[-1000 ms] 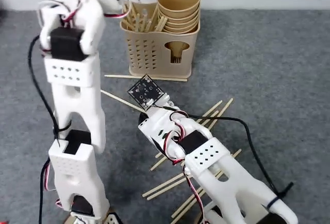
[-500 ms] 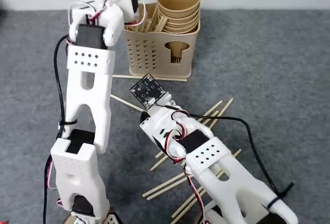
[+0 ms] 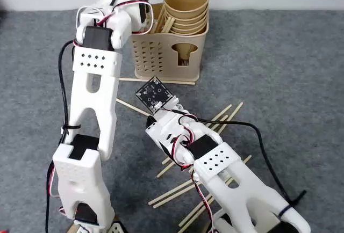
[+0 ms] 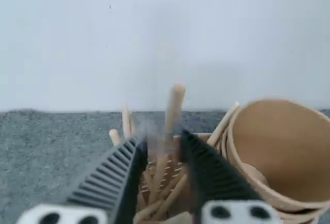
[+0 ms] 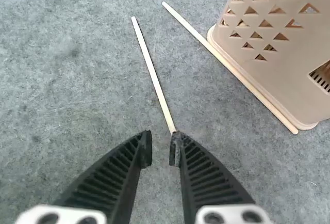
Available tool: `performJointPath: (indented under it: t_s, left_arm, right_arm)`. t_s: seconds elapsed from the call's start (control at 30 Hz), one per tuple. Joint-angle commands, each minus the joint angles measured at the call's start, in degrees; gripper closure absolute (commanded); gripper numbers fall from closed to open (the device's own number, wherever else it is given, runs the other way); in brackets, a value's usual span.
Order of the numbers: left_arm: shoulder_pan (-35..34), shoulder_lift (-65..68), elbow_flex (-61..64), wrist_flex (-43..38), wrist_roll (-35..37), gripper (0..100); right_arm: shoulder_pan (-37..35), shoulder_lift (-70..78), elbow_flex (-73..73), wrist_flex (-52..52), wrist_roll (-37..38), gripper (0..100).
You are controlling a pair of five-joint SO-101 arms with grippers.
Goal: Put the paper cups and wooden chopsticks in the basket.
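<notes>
The beige basket stands at the back with stacked paper cups in its right compartment and several wooden chopsticks in its left one. My left gripper hangs over the left compartment, open, with a blurred upright chopstick in the gap between the jaws. The cups sit just beside it. My right gripper is mostly shut, low over the carpet. The end of a lying chopstick lines up with one fingertip in my right wrist view. More chopsticks lie scattered around the right arm.
One chopstick lies along the foot of the basket. The grey carpet right of the basket is bare. A pale wall rises right behind the basket.
The left arm has swung right and come down from the back left until its gripper is over the basket's left compartment. The right arm has stayed put.
</notes>
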Motion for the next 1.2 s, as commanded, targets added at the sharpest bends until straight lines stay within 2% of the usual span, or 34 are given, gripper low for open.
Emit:
performJointPath:
  t_s: [0.0,0.1,0.23,0.4,0.47,0.6,0.7,0.8,0.93,1.07,1.1,1.17]
  left_arm:
    - [0.3,-1.6,-6.3,3.5,-0.4,71]
    - [0.4,-1.2,-12.8,4.6,-0.4,71]
    - [0.0,-1.1,-20.9,0.6,-0.4,71]
    - [-6.2,-1.6,-31.2,0.5,-0.4,71]
    - [-9.8,-1.6,-34.0,4.8,0.2,73]
    - [-16.8,-1.6,-40.5,20.7,7.3,80]
    - [-20.7,-1.6,-44.7,32.6,10.8,81]
    - [-22.6,-1.4,-48.8,40.7,14.4,81]
    - [-24.8,-1.1,-48.2,41.8,27.0,81]
    - [-28.1,-1.1,-48.0,41.9,32.3,81]
    - [-29.1,-1.1,-48.0,41.9,32.5,81]
    - [-30.9,-1.1,-48.0,41.9,32.6,81]
  right_arm:
    - [0.6,-2.2,-0.4,-1.1,0.5,92.0]
    - [0.6,-2.2,-0.5,-1.3,0.5,92.0]
    - [0.7,-2.7,-1.8,-0.8,0.5,92.0]
    - [5.4,-2.8,-4.8,-0.8,0.4,92.0]
    - [8.0,-2.8,-5.0,-0.7,0.4,92.0]
    - [14.2,-2.9,-5.1,0.8,0.1,92.0]
    - [18.7,-5.4,-5.0,5.4,0.0,92.0]
    - [21.8,-7.9,-4.7,10.1,0.0,91.9]
    - [23.7,-8.6,-4.7,14.6,0.1,91.5]
    - [23.4,-8.5,-4.7,16.0,-0.9,91.4]
    - [23.3,-8.5,-4.7,16.0,-3.3,91.4]
    - [22.2,-8.5,-3.3,15.5,-13.2,91.4]
